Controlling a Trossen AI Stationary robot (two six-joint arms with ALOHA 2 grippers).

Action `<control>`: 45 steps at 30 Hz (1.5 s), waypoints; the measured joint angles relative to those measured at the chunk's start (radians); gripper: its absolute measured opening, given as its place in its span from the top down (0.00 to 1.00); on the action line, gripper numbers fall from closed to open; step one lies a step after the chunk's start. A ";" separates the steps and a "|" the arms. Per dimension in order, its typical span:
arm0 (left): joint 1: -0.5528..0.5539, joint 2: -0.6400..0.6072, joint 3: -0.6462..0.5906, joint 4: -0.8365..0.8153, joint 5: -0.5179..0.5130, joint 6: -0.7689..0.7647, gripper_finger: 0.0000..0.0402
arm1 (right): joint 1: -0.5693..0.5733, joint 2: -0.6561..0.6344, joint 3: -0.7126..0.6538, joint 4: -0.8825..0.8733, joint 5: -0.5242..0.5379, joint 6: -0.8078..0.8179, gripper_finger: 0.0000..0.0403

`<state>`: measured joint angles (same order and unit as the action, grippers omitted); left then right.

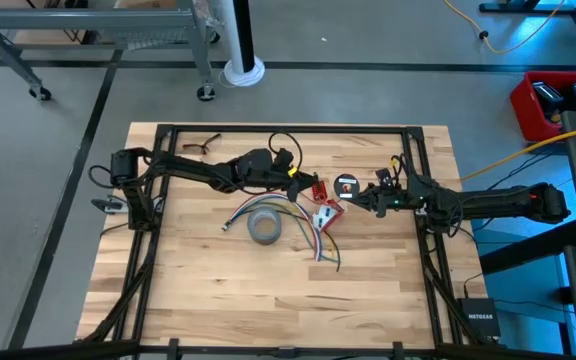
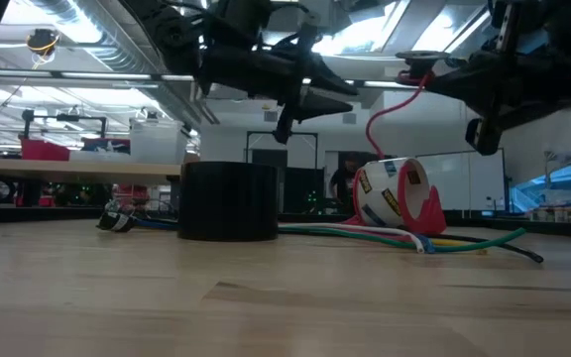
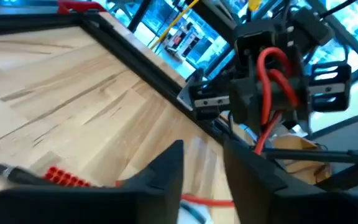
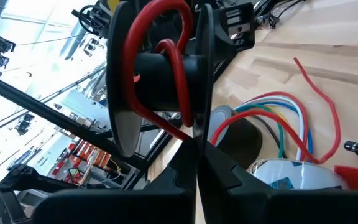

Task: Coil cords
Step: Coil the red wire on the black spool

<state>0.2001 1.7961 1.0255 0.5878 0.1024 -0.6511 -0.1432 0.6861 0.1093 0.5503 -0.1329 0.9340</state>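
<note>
The thin red wire [image 4: 182, 81] stands in loops in front of my right gripper [image 4: 196, 165], which is shut on the rim of its black spool above the table's middle right [image 1: 365, 200]. The wire's free tail [image 4: 322, 106] trails down onto the wood. My left gripper [image 3: 202, 165] is open with nothing between its fingers. It hovers level just left of the right gripper [image 1: 311, 187], facing the loops [image 3: 271, 71]. My right gripper pinches the spool's rim between its two fingertips, and the fingers reach level toward the table's left. Loops of the wire rise above the fingertips, clear of the table, while the rest hangs slack down to the tabletop [image 2: 377, 119].
A grey tape roll [image 1: 264, 226] stands near the table's middle. A red tape dispenser [image 1: 326, 212] and a bundle of coloured wires [image 1: 303, 222] lie beside it, under the grippers. Glasses [image 1: 200, 147] lie at the far left. A black frame [image 1: 158, 135] borders the table.
</note>
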 joint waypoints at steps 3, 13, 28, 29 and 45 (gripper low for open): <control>-0.016 0.035 0.043 0.044 -0.006 -0.025 0.66 | 0.000 0.000 0.000 0.000 0.000 0.000 0.99; -0.015 0.094 0.102 0.056 -0.009 -0.074 0.70 | 0.000 0.000 0.000 0.002 -0.018 0.001 0.99; -0.037 0.095 0.114 0.108 -0.013 -0.079 0.78 | 0.000 0.000 0.000 0.014 -0.018 -0.001 0.99; -0.037 0.101 0.120 0.110 -0.013 -0.079 0.78 | 0.000 0.000 0.000 0.015 -0.018 -0.001 0.99; -0.051 0.178 0.204 0.110 -0.012 -0.075 0.78 | -0.001 0.000 0.000 0.027 -0.018 -0.001 0.99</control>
<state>0.1488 1.9745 1.2294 0.6974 0.0902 -0.7258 -0.1438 0.6863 0.1097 0.5775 -0.1514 0.9329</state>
